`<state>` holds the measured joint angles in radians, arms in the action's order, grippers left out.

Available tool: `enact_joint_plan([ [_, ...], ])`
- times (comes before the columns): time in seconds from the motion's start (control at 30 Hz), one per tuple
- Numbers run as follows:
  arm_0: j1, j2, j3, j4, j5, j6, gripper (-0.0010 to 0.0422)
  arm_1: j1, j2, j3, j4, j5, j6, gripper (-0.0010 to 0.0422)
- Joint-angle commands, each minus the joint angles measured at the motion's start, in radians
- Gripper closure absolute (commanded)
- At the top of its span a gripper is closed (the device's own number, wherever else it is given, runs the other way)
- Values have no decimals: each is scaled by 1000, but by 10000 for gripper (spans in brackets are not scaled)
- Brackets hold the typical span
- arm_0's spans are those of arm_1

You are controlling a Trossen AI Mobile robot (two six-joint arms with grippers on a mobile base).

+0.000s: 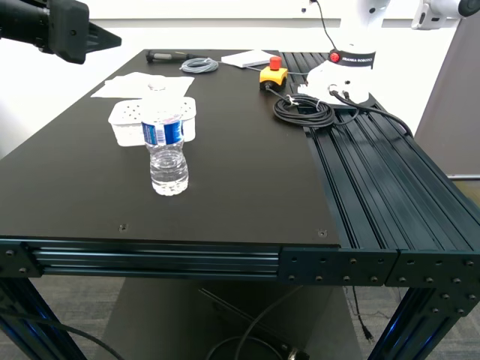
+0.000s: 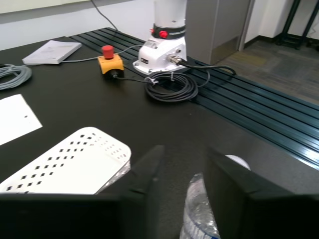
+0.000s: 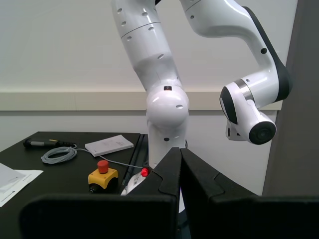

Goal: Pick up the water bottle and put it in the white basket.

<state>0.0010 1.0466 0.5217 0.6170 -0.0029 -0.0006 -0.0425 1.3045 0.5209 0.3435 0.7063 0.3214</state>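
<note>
My first gripper (image 2: 182,172) hovering above water bottle (image 1: 166,142), fingers (image 2: 144,174) apart, nothing between them yet. My second gripper (image 3: 180,172) idling aloft, fingers pressed together, empty. Bottle standing upright mid-worktop (image 1: 225,172), just in front of white basket (image 1: 135,120). Judging bottle light, thin-walled, likely slick and crushable; I am planning gentle hold at ribbed body under label, where grip should be firmest.
</note>
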Motion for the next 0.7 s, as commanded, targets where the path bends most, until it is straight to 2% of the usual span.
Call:
enact_joint_plan([
  [0.03, 0, 0, 2, 3, 0, 0, 412, -23, 0, 0, -12, 9, 8, 256],
  [0.1, 0, 0, 2, 3, 0, 0, 412, -36, 0, 0, -35, 9, -4, 222],
  [0.17, 0, 0, 2, 3, 0, 0, 412, -56, 0, 0, -76, 15, -8, 206],
  [0.33, 0, 0, 2, 3, 0, 0, 412, -134, 0, -3, -124, 5, 2, 241],
  [0.43, 0, 0, 2, 3, 0, 0, 412, -180, 0, -13, -122, -75, 4, 270],
  [0.5, 0, 0, 2, 3, 0, 0, 412, -194, 0, -24, -122, -80, 5, 279],
  [0.6, 0, 0, 2, 3, 0, 0, 412, -196, 0, -49, -120, -113, 5, 278],
  [0.7, 0, 0, 2, 3, 0, 0, 412, -196, 0, -68, -83, -133, 5, 253],
])
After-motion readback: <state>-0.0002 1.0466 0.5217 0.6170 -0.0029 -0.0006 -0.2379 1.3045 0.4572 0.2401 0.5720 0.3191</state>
